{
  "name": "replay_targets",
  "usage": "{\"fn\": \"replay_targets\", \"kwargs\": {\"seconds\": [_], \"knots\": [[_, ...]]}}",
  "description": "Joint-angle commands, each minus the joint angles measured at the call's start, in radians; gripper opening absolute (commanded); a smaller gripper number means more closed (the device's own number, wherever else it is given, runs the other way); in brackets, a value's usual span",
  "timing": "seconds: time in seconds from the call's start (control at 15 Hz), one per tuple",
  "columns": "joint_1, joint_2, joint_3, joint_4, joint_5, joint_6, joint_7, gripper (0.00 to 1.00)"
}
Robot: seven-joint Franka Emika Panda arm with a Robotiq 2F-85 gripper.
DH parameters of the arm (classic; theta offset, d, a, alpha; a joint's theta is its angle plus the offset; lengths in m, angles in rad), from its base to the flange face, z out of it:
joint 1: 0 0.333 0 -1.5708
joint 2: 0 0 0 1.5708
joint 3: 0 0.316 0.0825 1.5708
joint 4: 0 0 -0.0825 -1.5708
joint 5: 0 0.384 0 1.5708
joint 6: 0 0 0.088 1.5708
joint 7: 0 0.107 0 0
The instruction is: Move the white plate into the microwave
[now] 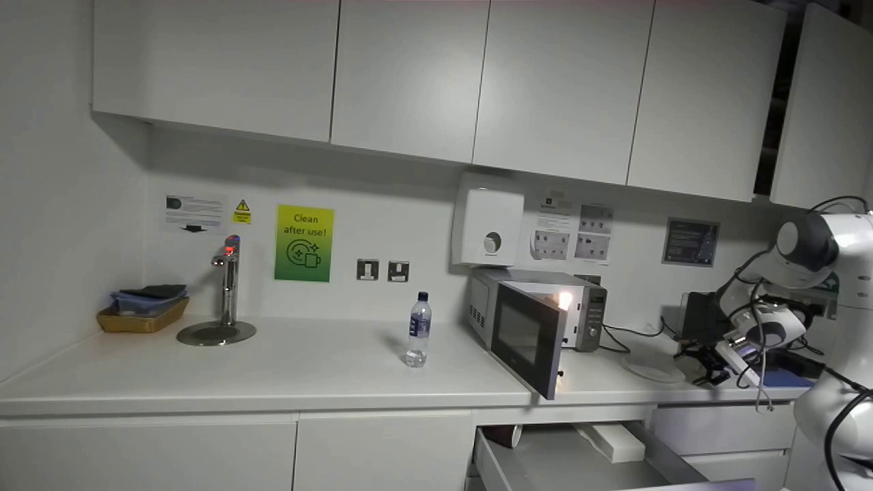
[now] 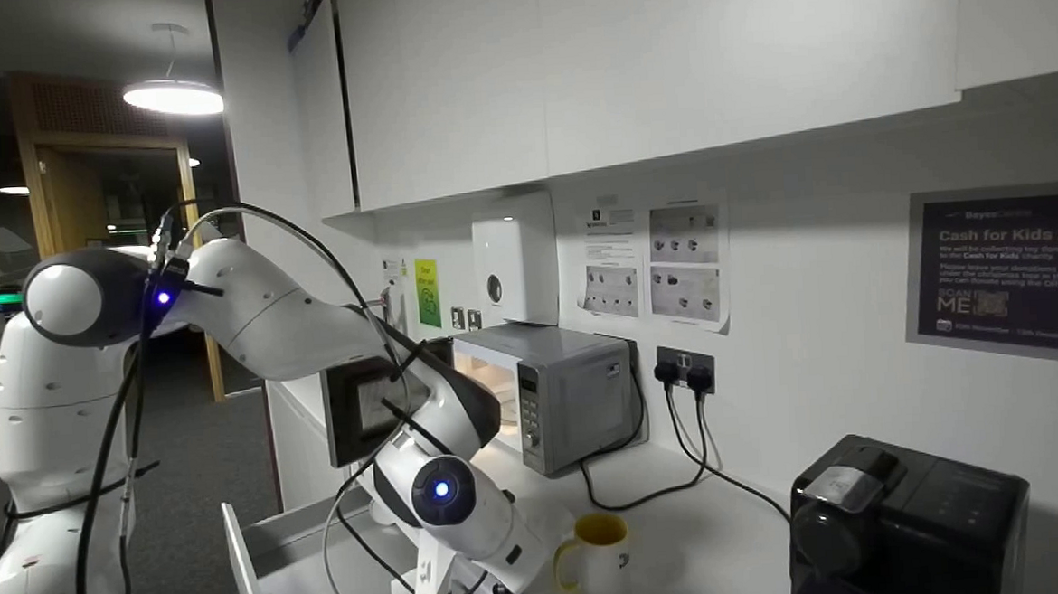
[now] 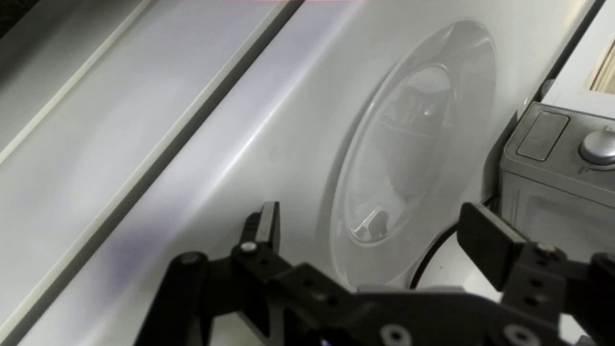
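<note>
Ana: Where do we find our white plate (image 3: 413,154)?

Ben: Flat on the counter (image 1: 307,375), set in from the front edge, with the microwave (image 2: 575,399) near it and farther back from that edge.

Ana: And our pincer (image 3: 370,216)?

Ben: Its fingers (image 3: 487,245) are spread well apart, with nothing gripped. In the wrist view the plate shows between and beyond them; whether a finger touches its rim, we cannot tell.

Ana: So we take the step in hand to be grasping the plate. Should we span it?

Ben: Probably not; it looks too broad. We'd do better to pinch the rim: roll the pincer so that one finger slips beneath it and the other comes down on top. The rim facing the front edge throws a shadow on the counter, so there may be room underneath.

Ana: And if there isn't?

Ben: We could ease the plate outward until its rim just overhangs the front edge. Gently, though: a drawer (image 1: 556,470) stands pulled out below that edge, and a push too far might drop the plate.

Ana: Then the lift?

Ben: Slow and level, since a one-sided pinch may let it droop. The microwave's door (image 1: 524,334) already stands open, reaching out to the front edge, so we should swing around it.
</note>
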Motion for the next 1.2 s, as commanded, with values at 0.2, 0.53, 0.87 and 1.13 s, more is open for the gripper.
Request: {"fn": "replay_targets", "kwargs": {"seconds": [0.2, 0.53, 0.87, 1.13], "knots": [[-0.026, 0.045, 0.013, 0.053, 0.046, -0.096, -0.074, 1.0], [-0.025, 0.071, 0.019, 0.07, 0.053, -0.136, -0.09, 1.0], [-0.027, 0.089, 0.022, 0.087, 0.053, -0.169, -0.103, 0.68], [-0.029, 0.097, 0.02, 0.093, 0.046, -0.181, -0.11, 0.35]]}}
